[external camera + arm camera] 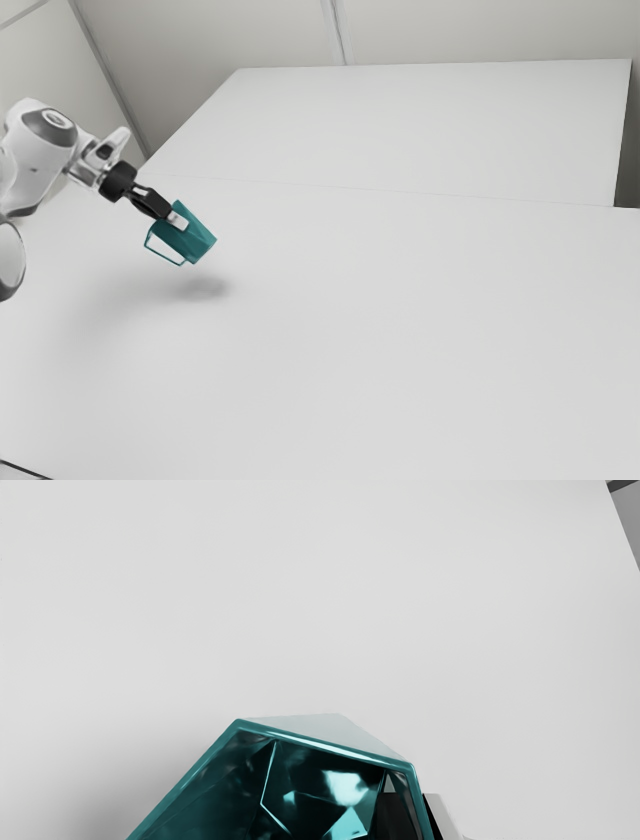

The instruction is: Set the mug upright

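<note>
The faceted teal mug (190, 242), hard-edged and glossy, is held aloft and tilted in the black two-finger gripper (177, 219), over the smooth white table (400, 330). The gripper is closed on the mug's wall: the wrist view shows one finger (397, 816) inside the mouth and the other finger (444, 814) outside, a sensible hold, since a thin wall is easier to pinch than the wide body. The teal rim (325, 743) faces back toward the hand, so the base slants down and away, toward the exterior view's right, and likely needs little more than a turn of the wrist to come level. The angular handle (163, 252) hangs on the underside, clear of the fingers. The soft shadow (205, 288) lies apart from the mug, a gap that gives the base room to swing without scraping. Being off-centre, the grip could let the mug pivot if the base lands on an edge, so levelling should come before lowering.
</note>
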You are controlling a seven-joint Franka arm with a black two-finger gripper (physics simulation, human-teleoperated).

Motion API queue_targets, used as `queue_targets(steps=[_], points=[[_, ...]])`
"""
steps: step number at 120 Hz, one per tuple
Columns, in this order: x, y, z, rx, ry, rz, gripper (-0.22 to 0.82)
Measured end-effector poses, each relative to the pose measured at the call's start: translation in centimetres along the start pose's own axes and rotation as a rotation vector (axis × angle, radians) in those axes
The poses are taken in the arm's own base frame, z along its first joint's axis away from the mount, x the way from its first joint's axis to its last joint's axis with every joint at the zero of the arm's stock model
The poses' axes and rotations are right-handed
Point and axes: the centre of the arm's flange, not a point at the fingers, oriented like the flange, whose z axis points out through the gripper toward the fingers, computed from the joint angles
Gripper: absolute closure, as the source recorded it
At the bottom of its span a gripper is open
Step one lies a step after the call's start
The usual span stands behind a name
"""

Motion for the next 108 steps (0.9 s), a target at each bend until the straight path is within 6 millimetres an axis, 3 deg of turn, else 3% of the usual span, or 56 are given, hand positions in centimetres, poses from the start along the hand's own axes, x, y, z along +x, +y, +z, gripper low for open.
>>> queue_targets(steps=[58, 108], points=[[4.0, 5.2, 5.8, 0.291, -0.195, 0.096, 0.75], [7.1, 7.4, 7.1, 0.506, -0.237, 0.159, 0.75]])
